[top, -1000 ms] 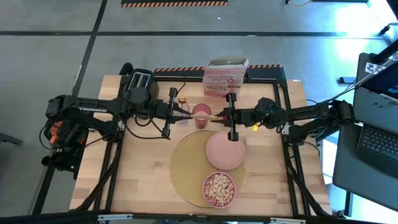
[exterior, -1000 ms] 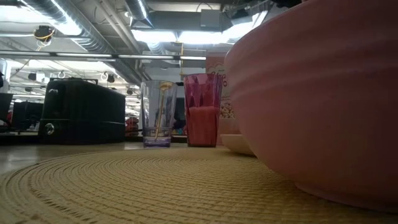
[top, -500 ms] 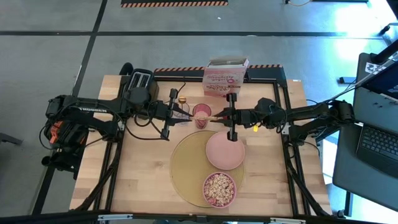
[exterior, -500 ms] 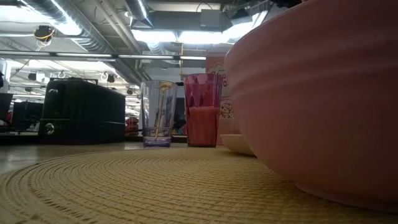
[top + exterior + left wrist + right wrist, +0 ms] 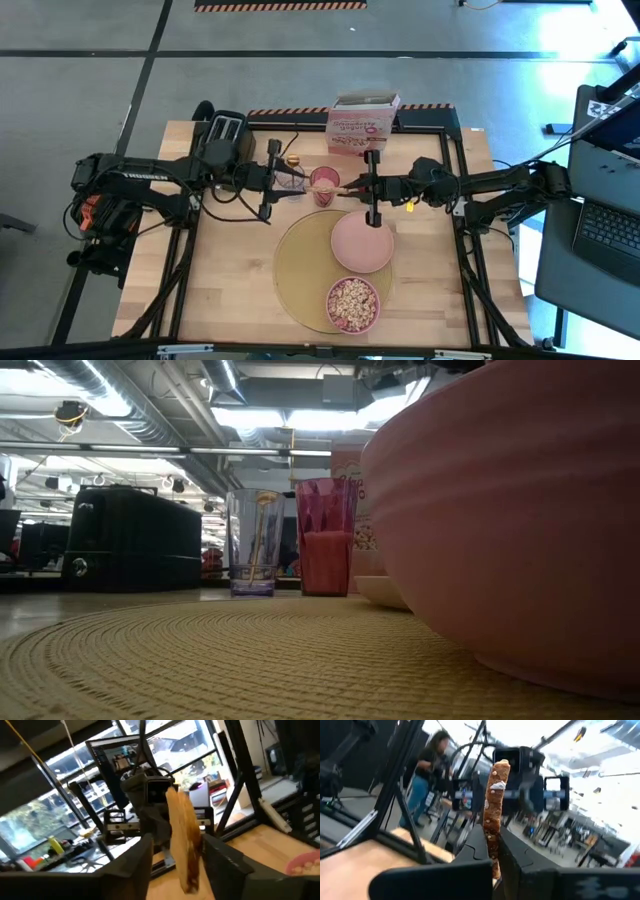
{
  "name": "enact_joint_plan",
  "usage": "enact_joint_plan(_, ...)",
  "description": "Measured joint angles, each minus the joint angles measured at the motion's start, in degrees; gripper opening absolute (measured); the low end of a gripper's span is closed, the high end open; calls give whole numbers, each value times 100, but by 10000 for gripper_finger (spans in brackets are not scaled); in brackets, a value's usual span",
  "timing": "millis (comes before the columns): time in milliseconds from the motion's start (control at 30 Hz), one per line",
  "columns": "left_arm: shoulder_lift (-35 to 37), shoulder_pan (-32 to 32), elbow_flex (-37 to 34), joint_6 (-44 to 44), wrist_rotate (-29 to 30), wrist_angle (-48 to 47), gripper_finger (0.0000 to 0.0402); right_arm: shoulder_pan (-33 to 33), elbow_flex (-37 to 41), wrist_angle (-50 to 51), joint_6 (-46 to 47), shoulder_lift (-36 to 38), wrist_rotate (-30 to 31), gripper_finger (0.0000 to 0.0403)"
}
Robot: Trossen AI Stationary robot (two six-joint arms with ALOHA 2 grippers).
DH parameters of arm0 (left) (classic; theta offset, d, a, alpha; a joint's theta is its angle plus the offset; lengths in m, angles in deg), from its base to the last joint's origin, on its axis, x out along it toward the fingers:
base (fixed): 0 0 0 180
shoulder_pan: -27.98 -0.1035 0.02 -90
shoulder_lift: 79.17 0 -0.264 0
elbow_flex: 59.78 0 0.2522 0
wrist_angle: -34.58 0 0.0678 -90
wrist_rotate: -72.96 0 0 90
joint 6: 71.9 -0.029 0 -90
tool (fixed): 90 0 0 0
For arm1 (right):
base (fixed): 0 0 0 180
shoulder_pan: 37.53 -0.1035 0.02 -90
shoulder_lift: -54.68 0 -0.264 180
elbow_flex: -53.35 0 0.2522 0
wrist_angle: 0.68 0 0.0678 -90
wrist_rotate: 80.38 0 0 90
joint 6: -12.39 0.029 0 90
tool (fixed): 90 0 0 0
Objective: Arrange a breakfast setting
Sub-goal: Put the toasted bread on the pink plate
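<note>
Brown toast slice [image 5: 494,815] (edge-on) clamped in right gripper [image 5: 347,188], left gripper [image 5: 298,181] spread, facing it

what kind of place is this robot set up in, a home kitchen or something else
Probably a robotics lab or workshop, not a home. The wooden table stands on a bare grey floor with hazard-striped tape, a laptop sits on a stand beside it, and exposed ceiling ducts run overhead.

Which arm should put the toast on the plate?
Right. The right gripper is shut on the toast slice and is held high above the table. The left gripper faces it with fingers open either side of the slice, not gripping.
</note>
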Motion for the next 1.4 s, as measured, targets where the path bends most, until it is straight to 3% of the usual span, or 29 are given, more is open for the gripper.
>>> enact_joint_plan(167,176,0,2,-136,69,11,199,0,28,1425,1,626,249,1)
enact_joint_plan(367,152,0,2,-138,73,-6,205,-1,28,4169,724,1746,1003,0)
enact_joint_plan(600,132,0,4,-138,76,-78,204,-5,23,6441,2799,2933,1334,0)
enact_joint_plan(833,130,0,4,-138,76,-94,204,-509,29,8113,4692,3239,1814,0)
enact_joint_plan(1000,130,0,4,-138,76,-93,204,-1311,562,7681,6003,3223,2118,0)
enact_joint_plan(1200,130,-1,4,-138,76,-93,204,-2414,1792,6347,7651,3221,2560,0)
enact_joint_plan(1400,130,0,4,-138,77,-93,204,-3084,2662,4892,8468,3219,2883,0)
